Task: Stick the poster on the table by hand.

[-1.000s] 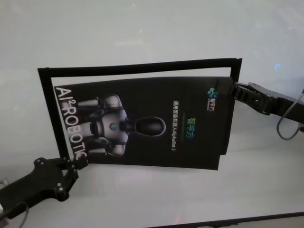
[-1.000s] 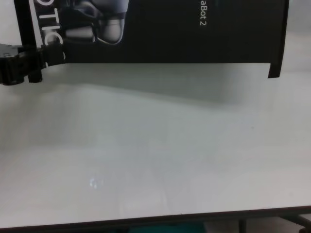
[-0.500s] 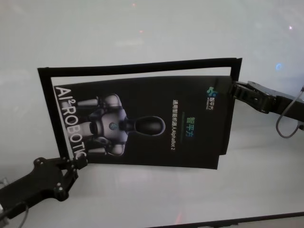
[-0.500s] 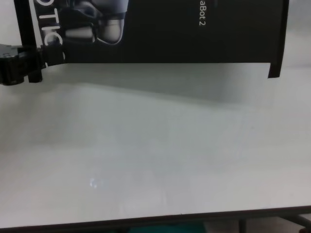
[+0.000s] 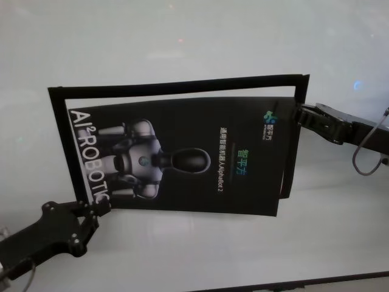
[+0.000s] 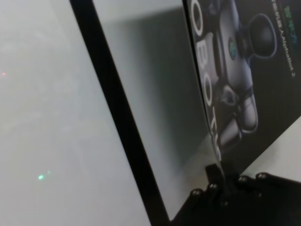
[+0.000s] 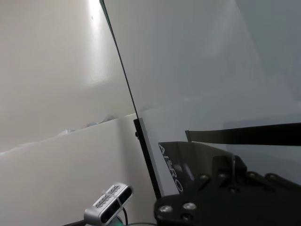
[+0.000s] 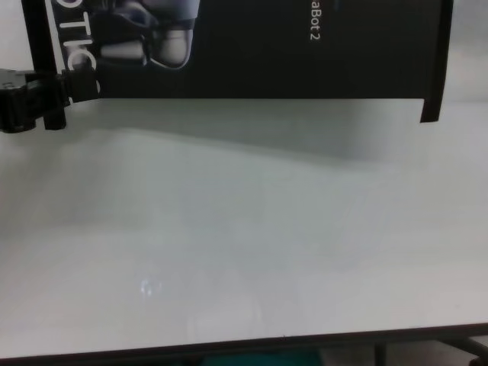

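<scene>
White table (image 5: 182, 36), poster (image 5: 194, 164) above it.

Even diffuse light; soft shadow under poster (image 8: 305, 46) on table (image 8: 244, 229) (wrist views blurry).

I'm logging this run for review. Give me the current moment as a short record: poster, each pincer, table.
poster: black sheet with robot picture, held over the table, its shadow showing below in the chest view
left pincer: shut on the poster's near-left corner
right pincer: shut on the poster's far-right edge
table: white
frame: thin black outline under the poster
</scene>
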